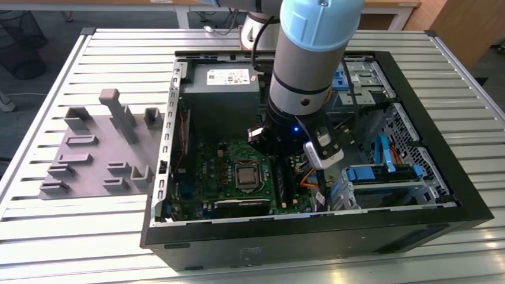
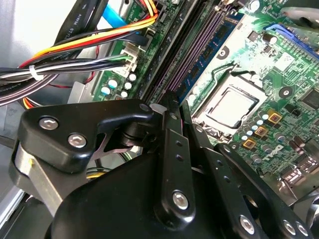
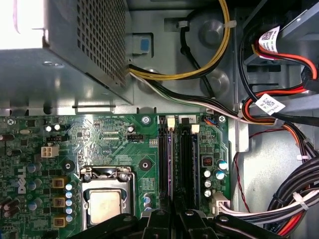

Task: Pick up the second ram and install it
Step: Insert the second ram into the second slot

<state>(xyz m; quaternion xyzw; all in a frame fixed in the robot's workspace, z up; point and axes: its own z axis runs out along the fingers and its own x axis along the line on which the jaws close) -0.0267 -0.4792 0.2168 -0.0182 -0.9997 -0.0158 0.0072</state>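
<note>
In both wrist views my gripper (image 2: 177, 102) (image 3: 174, 214) hangs low over the memory slots of the green motherboard (image 1: 229, 171) (image 3: 99, 134). Its black fingers are drawn close together on the near end of the second ram (image 2: 209, 59). The ram is a thin blue-green stick standing on edge along a slot (image 3: 173, 164). How deep it sits in the slot I cannot tell. A second dark slot (image 3: 188, 159) runs beside it. In the exterior view the arm (image 1: 304, 71) reaches down into the open computer case.
The processor socket (image 3: 104, 199) lies beside the slots. A grey power supply (image 1: 221, 89) sits behind the board. Cable bundles (image 3: 279, 114) and drive bays (image 1: 379, 171) crowd the exterior view's right. A grey fixture with upright blocks (image 1: 94, 148) stands outside the case at the left.
</note>
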